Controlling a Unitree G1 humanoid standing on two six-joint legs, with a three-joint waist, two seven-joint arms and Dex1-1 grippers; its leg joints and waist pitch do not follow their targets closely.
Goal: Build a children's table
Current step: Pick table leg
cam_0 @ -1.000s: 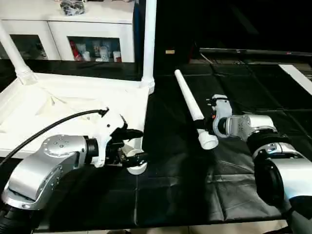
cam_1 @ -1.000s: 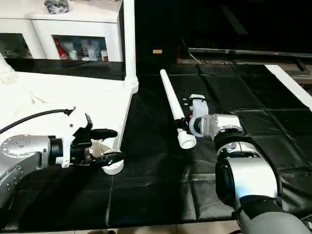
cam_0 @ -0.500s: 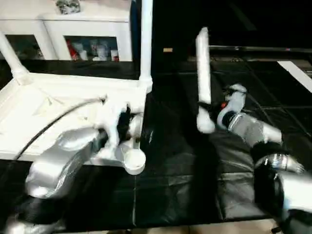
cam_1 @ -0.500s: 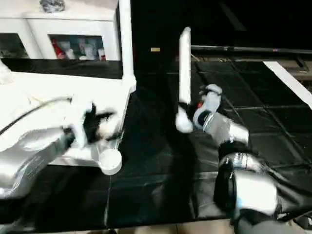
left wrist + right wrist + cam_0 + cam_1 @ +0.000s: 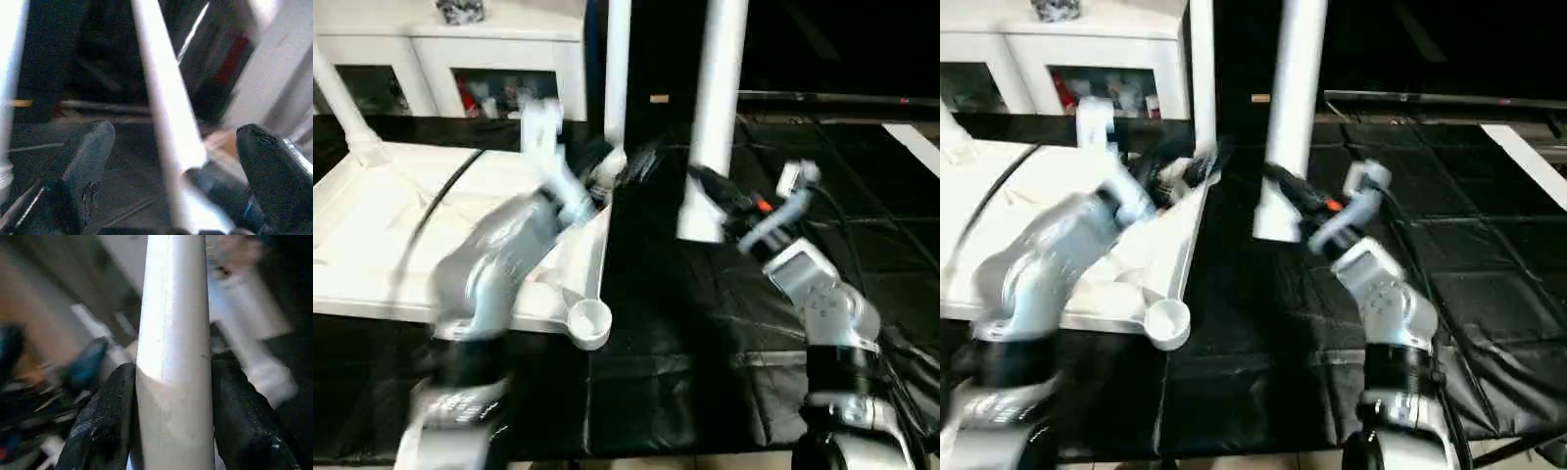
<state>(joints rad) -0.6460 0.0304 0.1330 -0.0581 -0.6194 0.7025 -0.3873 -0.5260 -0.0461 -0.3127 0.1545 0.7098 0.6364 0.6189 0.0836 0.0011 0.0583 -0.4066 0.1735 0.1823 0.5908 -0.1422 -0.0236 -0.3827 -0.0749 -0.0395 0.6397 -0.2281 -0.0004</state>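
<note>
Our right pincer (image 5: 168, 426) pinches a white table leg (image 5: 715, 108) near its wide end, black fingers (image 5: 105, 421) pressed against both sides of the tube. The leg stands nearly upright above the black-covered floor (image 5: 705, 372), its open wide end hanging just beside the right edge of the tabletop (image 5: 372, 225).

The tabletop lies upside down on the black cover, taking up the left half of the scene. Two more legs already stand in its far corner sockets: one (image 5: 617, 78) rising straight at the far right corner, the other (image 5: 337, 98) leaning at the far left corner. The near right corner socket (image 5: 589, 321) is a round, open cup facing up.

Our left arm (image 5: 499, 264) reaches over the tabletop toward its far right corner, where the left pincer (image 5: 171, 147) sits with its fingers (image 5: 85, 166) spread wide; in the left wrist view a white leg runs between them, touching neither.

Behind the tabletop stands a white cabinet (image 5: 499, 59) with glass doors.
</note>
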